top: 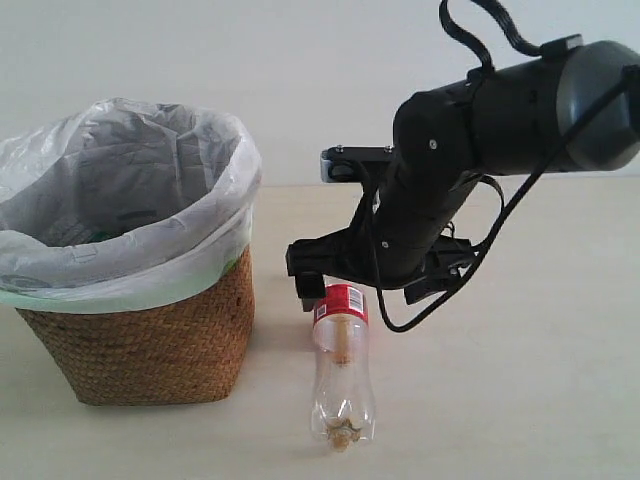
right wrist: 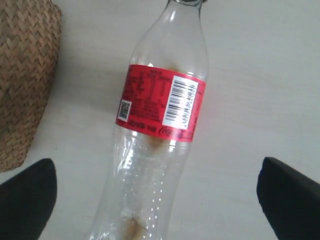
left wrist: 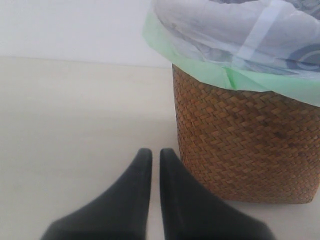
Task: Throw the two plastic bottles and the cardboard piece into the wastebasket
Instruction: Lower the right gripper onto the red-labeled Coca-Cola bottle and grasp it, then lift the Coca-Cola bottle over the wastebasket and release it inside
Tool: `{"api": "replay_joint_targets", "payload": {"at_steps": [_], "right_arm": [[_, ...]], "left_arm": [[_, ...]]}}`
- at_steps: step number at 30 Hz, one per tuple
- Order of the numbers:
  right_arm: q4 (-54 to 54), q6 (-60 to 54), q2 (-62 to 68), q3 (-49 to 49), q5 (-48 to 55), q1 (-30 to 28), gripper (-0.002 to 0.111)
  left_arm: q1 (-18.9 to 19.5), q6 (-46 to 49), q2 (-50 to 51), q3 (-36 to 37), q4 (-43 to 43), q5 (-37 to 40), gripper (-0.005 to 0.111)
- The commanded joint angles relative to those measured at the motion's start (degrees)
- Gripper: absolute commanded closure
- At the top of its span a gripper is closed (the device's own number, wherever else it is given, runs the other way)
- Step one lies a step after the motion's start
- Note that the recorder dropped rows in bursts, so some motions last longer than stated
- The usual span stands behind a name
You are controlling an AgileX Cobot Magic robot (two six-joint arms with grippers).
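Red-label bottle lies flat between spread jaws of the right gripper.

The pale, wood-toned table runs back to a straight far edge, where it meets a white wall; its near edge and its corners are out of view. Two things rest directly on it. The brown wicker wastebasket, lined with a translucent bag folded over its rim, stands upright toward the left side, in from the far edge. Just beside its right wall, not touching it, a clear bottle with a red label lies on its side, neck toward the far edge, base toward the near side, with brownish residue inside the base.
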Motion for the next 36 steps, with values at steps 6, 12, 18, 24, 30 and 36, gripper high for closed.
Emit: {"api": "replay_joint_targets", "payload": {"at_steps": [6,12,18,24,30,36], "right_arm": [[0.2,-0.2,8.4,0.6,-5.0,0.0,0.010],[0.2,-0.3,10.8,0.6,-6.6,0.0,0.059],[-0.5,-3.5,7.8,-0.8,-2.7,0.0,0.108],[-4.2,-2.3,0.0,-4.6,1.9,0.0,0.108],[-15.4,4.8,-5.9,-14.1,11.3,0.0,0.108],[-30.0,7.2,-7.2,-30.8,30.9,0.0,0.108]], "left_arm": [[0.2,-0.5,-0.1,0.2,0.1,-0.2,0.101],[0.2,-0.5,-0.1,0.2,0.1,-0.2,0.101],[0.2,-0.5,-0.1,0.2,0.1,-0.2,0.101],[0.2,-0.5,-0.1,0.2,0.1,-0.2,0.101],[0.2,-0.5,-0.1,0.2,0.1,-0.2,0.101],[0.2,-0.5,-0.1,0.2,0.1,-0.2,0.101]]}}
